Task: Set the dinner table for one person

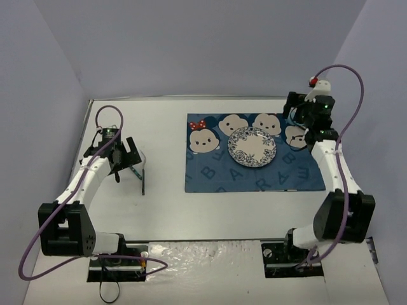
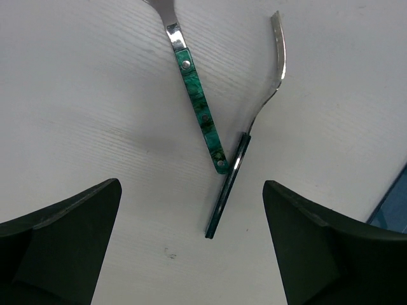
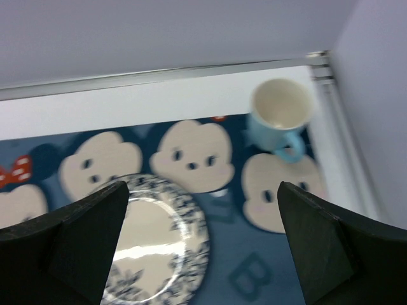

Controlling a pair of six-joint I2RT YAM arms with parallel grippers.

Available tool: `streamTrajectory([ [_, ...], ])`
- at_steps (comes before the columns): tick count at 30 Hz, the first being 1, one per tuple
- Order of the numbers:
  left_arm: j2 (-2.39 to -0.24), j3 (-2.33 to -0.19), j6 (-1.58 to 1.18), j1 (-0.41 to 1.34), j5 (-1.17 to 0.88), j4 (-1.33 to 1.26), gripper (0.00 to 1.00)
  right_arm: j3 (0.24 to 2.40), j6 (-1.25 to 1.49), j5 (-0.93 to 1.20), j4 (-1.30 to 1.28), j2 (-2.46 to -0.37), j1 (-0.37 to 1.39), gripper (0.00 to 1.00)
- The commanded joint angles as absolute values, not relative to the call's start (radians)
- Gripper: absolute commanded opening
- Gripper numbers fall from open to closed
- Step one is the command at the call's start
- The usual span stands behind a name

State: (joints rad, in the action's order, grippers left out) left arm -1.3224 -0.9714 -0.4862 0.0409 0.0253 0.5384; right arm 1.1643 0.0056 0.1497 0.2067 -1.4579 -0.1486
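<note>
As its fingers stand wide and empty, the left hand hovers over two green-handled utensils lying in a V, handles nearest it, on the worktop left of the placemat and plate.

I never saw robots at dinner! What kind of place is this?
Probably a robot lab's test booth, not a home: plain grey-lilac walls box in the large white rectangular tabletop, and two white-and-black robot arms are bolted at its near edge.
</note>
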Motion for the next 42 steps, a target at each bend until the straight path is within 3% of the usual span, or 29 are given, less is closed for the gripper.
streamTrajectory([
  [1,-1.383,-0.996,-0.586,0.019,0.061,0.491,0.89,1.099,0.218,0.068,0.178,-1.350,0.016,1.00],
  [5,-1.441,-1.004,-0.615,0.019,0.032,0.470,0.85,1.049,0.227,0.078,0.134,-1.293,0.195,1.00],
  [8,-1.455,-1.018,-0.614,0.032,0.018,0.467,0.76,0.972,0.259,0.076,0.130,-1.239,0.308,1.00],
  [16,-1.477,-1.031,-0.589,0.122,0.032,0.474,0.65,0.799,0.341,0.070,0.132,-1.110,0.465,1.00],
  [22,-1.606,-1.154,-0.498,0.146,0.007,0.460,0.62,0.749,0.346,0.087,0.132,-1.074,0.515,1.00],
  [29,-1.765,-1.292,-0.414,0.175,0.049,0.499,0.52,0.721,0.362,0.103,0.133,-1.049,0.535,1.00],
  [36,-1.871,-1.362,-0.386,0.191,0.087,0.524,0.35,0.710,0.355,0.101,0.129,-1.023,0.538,1.00],
  [42,-1.904,-1.410,-0.367,0.212,0.158,0.556,0.15,0.705,0.359,0.103,0.128,-1.020,0.540,1.00],
])
